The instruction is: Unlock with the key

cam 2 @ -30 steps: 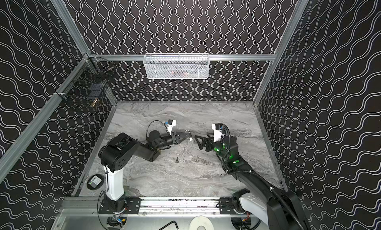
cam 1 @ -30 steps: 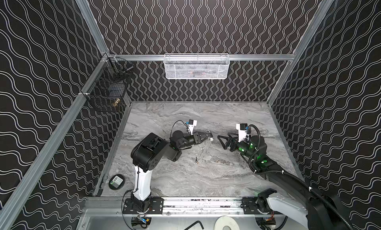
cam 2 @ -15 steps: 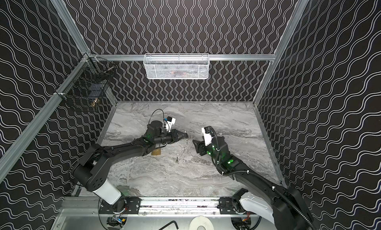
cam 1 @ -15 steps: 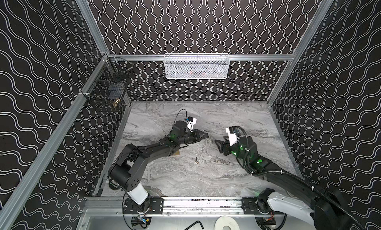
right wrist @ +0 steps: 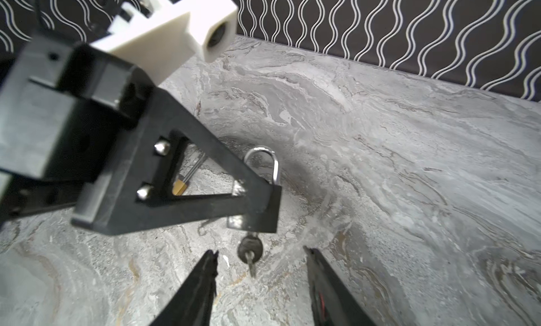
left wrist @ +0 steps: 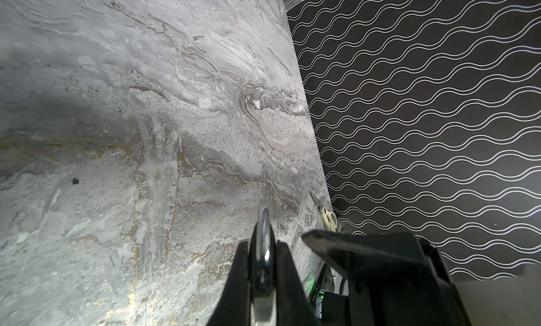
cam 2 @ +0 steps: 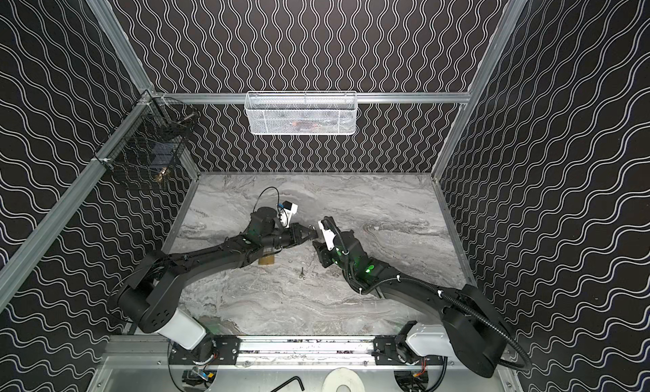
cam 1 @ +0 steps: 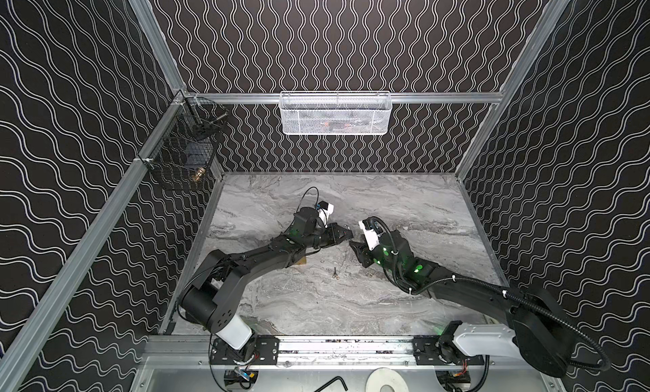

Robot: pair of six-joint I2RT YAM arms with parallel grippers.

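Observation:
My left gripper (cam 1: 346, 233) (cam 2: 311, 235) is shut on a silver padlock (left wrist: 263, 305), held above the table near the middle. Its shackle (right wrist: 275, 169) (left wrist: 264, 222) pokes out past the fingers; the body is mostly hidden between them. A black-headed key (right wrist: 249, 247) sticks out of the padlock's end opposite the shackle, with a small metal key dangling from it. My right gripper (right wrist: 260, 251) (cam 1: 354, 247) (cam 2: 316, 247) faces that key, open, its fingertips level with the key head on either side and touching nothing.
A brass padlock (cam 1: 301, 262) (cam 2: 265, 260) (right wrist: 179, 187) lies on the marble table under the left arm. A loose small key (cam 1: 336, 274) (cam 2: 301, 274) lies in front of the grippers. A white mesh basket (cam 1: 336, 114) and a black wire basket (cam 1: 183, 154) hang on the walls.
My right gripper has moved left up to the padlock's key, and its jaws have narrowed. The left arm has stretched out low while its gripper kept hold of the padlock.

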